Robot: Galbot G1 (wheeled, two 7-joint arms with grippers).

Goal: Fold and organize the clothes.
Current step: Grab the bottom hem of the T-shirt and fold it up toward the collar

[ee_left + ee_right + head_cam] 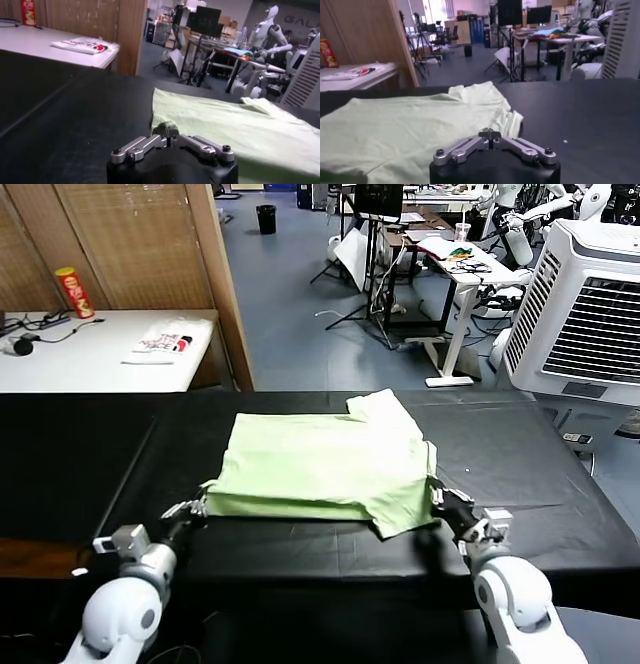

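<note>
The pale green shirt [320,464] lies on the black table [90,454] with its near edge lifted, one sleeve pointing to the far right. My left gripper [197,509] is at its near-left corner. In the left wrist view this gripper [167,136] is shut, with a small hump of the shirt [225,120] bunched at its tips. My right gripper [443,502] sits at the near-right corner by the other sleeve. In the right wrist view it [490,134] is shut, its dark tips against the edge of the shirt [410,125], with no cloth visible between them.
Behind the black table at the left stands a white table [60,359] with a printed bag [165,341] and a red can [73,291]. A wooden partition [215,284] rises beside it. A white air cooler [590,304] stands at the right.
</note>
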